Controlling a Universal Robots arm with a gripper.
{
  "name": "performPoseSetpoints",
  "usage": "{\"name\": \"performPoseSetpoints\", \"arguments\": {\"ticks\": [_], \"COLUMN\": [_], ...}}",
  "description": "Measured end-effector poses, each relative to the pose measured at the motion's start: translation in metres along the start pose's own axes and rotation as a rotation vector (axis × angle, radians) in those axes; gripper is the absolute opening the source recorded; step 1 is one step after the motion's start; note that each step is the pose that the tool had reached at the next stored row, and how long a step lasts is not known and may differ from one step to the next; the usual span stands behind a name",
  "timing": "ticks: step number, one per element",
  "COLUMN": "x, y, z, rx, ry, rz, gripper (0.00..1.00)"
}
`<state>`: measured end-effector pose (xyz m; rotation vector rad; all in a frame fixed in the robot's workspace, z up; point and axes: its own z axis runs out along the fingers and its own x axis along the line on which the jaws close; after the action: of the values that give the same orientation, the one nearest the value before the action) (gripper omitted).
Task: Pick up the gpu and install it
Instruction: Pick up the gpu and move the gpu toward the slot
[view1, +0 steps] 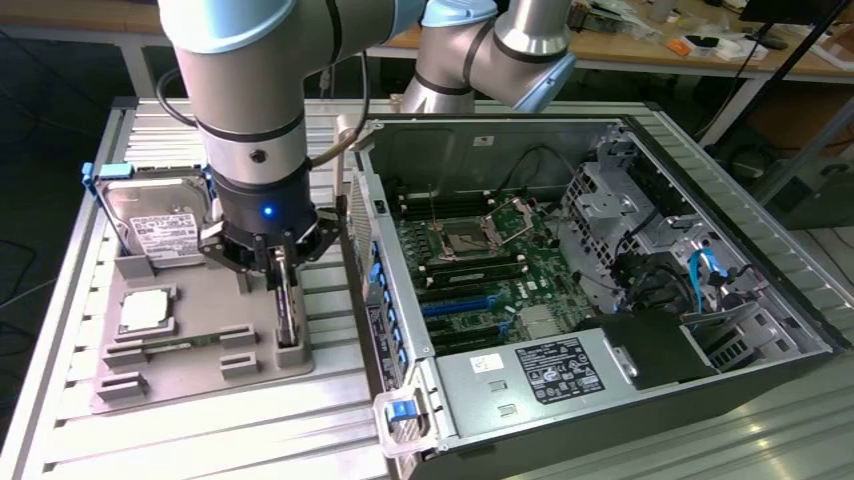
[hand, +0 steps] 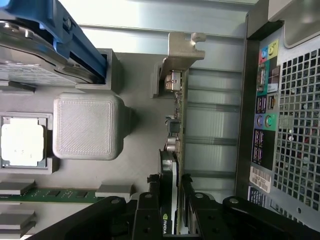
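The gpu (view1: 286, 312) is a slim dark card standing edge-on in a slot at the exterior view's right side of the grey holder tray (view1: 200, 375). My gripper (view1: 280, 272) comes straight down over it. In the wrist view the gpu (hand: 178, 112) runs away from me to its silvery metal end bracket (hand: 182, 50). My gripper (hand: 169, 202) straddles the card's near end, and the black fingers (hand: 149, 207) press against both of its faces, so it is shut on the card. The card still sits in the holder.
The open computer case (view1: 747, 250) lies at the exterior view's right, its motherboard (view1: 534, 265) and blue slots (view1: 461, 305) exposed. The tray also holds a silver hard drive (view1: 154, 225), a square processor chip (view1: 144, 312) and a memory stick (hand: 55, 194). The case's rear ports (hand: 265, 110) lie beside the card.
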<state>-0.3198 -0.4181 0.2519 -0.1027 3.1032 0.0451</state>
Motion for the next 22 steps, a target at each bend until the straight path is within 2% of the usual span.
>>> {"name": "performPoseSetpoints", "arguments": {"ticks": [12,22], "x": [0.000,-0.001], "y": [0.0004,0.0008], "z": [-0.0136,-0.0297], "rx": [0.0001,0.0000], "ry": [0.0002,0.0000], "rz": [0.000,0.000], "gripper": [0.27,0.27]}}
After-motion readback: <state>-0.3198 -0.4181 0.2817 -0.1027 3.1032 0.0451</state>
